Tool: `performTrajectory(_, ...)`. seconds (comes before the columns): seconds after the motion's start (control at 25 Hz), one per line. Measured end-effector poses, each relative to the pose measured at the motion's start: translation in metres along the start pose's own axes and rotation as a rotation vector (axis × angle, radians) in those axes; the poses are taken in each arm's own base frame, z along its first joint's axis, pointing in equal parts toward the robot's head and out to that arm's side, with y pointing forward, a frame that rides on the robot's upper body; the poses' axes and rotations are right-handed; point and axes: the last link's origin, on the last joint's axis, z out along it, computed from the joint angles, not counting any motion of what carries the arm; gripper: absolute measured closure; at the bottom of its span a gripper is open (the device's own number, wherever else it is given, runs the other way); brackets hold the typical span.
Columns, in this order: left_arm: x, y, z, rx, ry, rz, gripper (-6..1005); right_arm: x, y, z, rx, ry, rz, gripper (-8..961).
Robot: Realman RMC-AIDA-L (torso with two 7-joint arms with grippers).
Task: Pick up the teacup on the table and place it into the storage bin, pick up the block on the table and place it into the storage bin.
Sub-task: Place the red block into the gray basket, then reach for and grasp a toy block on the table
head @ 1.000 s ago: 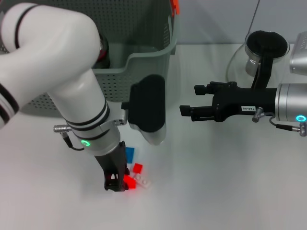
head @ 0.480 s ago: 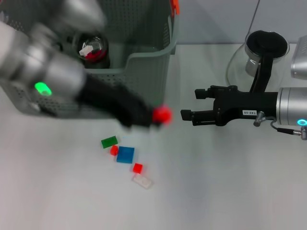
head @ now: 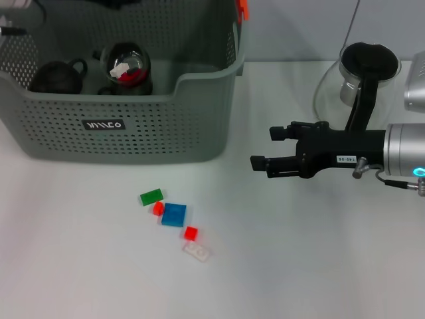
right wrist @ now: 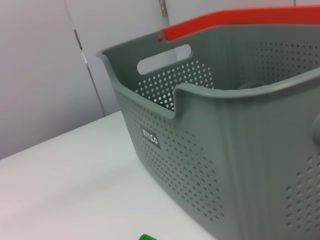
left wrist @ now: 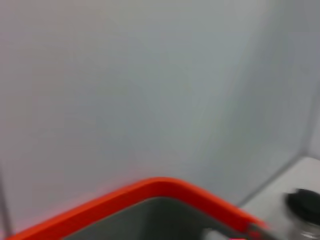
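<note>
Large grey-green perforated plastic storage bin sits on the white worktop, dipped front rim and black label with white letters facing the camera, orange clip on its far right corner. Inside the bin: a dark round teacup with a loop handle at the left, and just right of it a dark round item with red and white showing on top; what that item is cannot be told.

On the worktop just in front of the bin, a loose cluster of small blocks: green flat block nearest the bin, small red block touching the blue square block, second small red block a little farther out, clear flat block farthest from the bin. None of these are in the bin.

Right hand, black, hovers above the worktop to the right of the bin, pointing at it, fingers spread, holding nothing. Its wrist camera shows the bin's perforated wall, label and orange rim.

Left hand not visible in the head view; only a bit of the arm at the bin's far left corner. Its wrist camera shows only orange rim, a bit of the bin's inside, the black-lidded vessel and blank wall, so finger state cannot be told.

Glass vessel with a black lid stands well right of the bin, behind the right arm.
</note>
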Motion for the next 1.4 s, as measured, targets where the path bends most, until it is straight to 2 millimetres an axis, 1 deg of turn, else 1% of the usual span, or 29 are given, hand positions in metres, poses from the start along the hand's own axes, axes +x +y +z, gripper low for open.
performTrajectory(0.2,-0.014,-0.026,0.018,0.108,-0.008,-0.067,664,0.0,0.002,0.001,-0.014,0.0,0.005,39)
performTrajectory(0.32,-0.019,-0.033,0.021,0.148,-0.001,-0.087,658,0.0,0.003,0.001,-0.014,0.0,0.007,39)
performTrajectory(0.48,-0.02,-0.033,0.02,0.152,0.0,-0.093,651,0.0,0.002,0.001,-0.014,0.0,0.007,40)
performTrajectory(0.6,-0.018,-0.033,0.018,0.152,0.005,-0.091,558,0.0,0.003,0.001,-0.017,0.0,0.006,41)
performTrajectory(0.68,-0.015,-0.029,0.015,0.134,0.004,-0.085,496,0.001,0.003,0.001,-0.018,0.0,0.007,41)
performTrajectory(0.76,-0.01,-0.019,0.006,0.084,0.008,-0.069,434,0.001,0.004,0.001,-0.021,0.0,0.009,42)
performTrajectory(0.8,-0.007,-0.009,-0.002,0.038,0.017,-0.051,403,0.001,0.004,0.001,-0.023,0.0,0.01,42)
performTrajectory(0.88,-0.004,0.013,-0.018,-0.059,0.038,0.015,322,0.001,0.005,0.001,-0.026,-0.001,0.013,42)
performTrajectory(0.92,-0.007,0.042,-0.037,-0.173,0.056,0.131,282,0.001,0.004,0.0,-0.025,-0.002,0.015,42)
performTrajectory(0.96,-0.007,0.042,-0.037,-0.173,0.056,0.131,241,0.001,0.004,0.0,-0.025,-0.002,0.015,42)
performTrajectory(1.04,-0.019,0.072,-0.052,-0.296,0.053,0.266,169,0.001,0.004,0.0,-0.023,-0.004,0.016,41)
performTrajectory(1.08,-0.03,0.087,-0.058,-0.356,0.041,0.329,138,0.001,0.004,0.001,-0.023,-0.006,0.018,41)
performTrajectory(1.2,-0.06,0.111,-0.06,-0.48,-0.021,0.417,43,0.002,0.005,0.002,-0.024,-0.009,0.025,41)
performTrajectory(1.28,-0.08,0.119,-0.057,-0.531,-0.077,0.429,44,0.002,0.005,0.002,-0.022,-0.01,0.03,41)
performTrajectory(1.4,-0.104,0.12,-0.049,-0.57,-0.138,0.435,45,0.003,0.005,0.003,-0.019,-0.009,0.034,42)
